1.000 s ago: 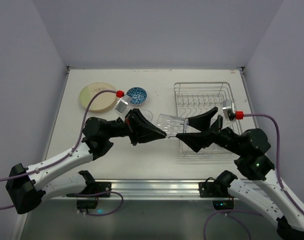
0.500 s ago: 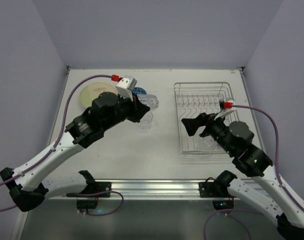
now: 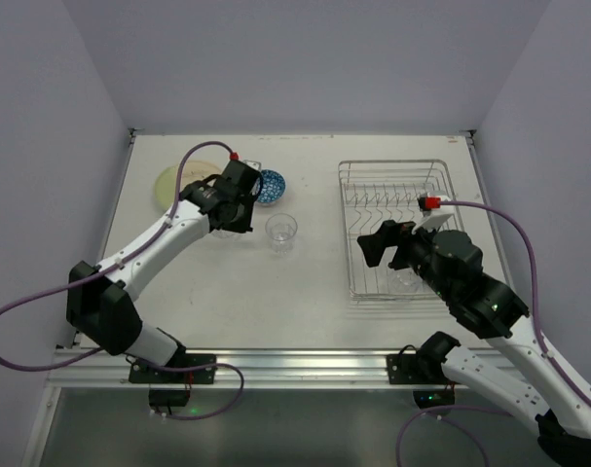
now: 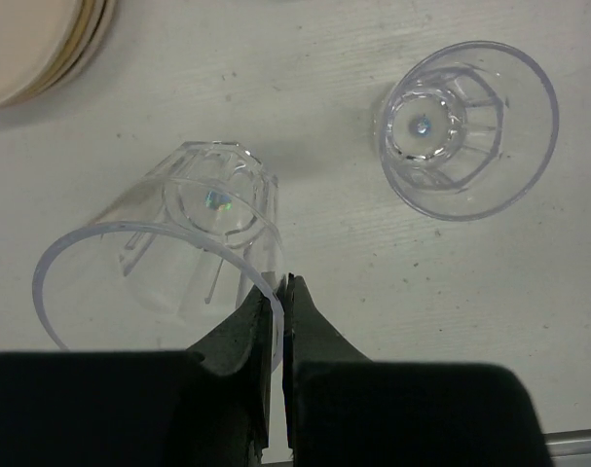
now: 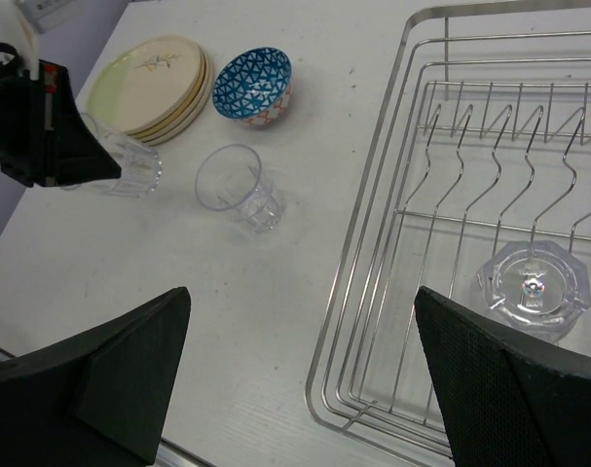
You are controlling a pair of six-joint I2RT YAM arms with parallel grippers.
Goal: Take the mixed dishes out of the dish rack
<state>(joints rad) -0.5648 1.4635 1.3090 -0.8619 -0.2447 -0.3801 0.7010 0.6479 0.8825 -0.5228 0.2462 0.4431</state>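
Note:
The clear glass [image 4: 178, 253] is pinched at its rim by my left gripper [image 4: 280, 287], which is shut on it; the glass hangs upright near the table beside the cream plates [image 3: 183, 185]. Whether its base touches the table I cannot tell. Another clear glass [image 3: 281, 231] stands free on the table just right of it. The blue-patterned bowl [image 5: 253, 86] sits behind that glass. My right gripper [image 5: 305, 370] is wide open and holds nothing, hovering over the left edge of the dish rack [image 5: 373, 243]. One upturned glass [image 5: 534, 289] rests inside the rack.
The wire rack [image 3: 397, 229] fills the right half of the table, with a row of upright tines across its far part. The plates [image 5: 154, 83], bowl and glasses cluster at the far left. Walls enclose the table on three sides.
A second ago both grippers held the glass at mid-table. The right gripper let go, opened wide and drew back over the rack. The left arm carried the glass far left, beside the plates.

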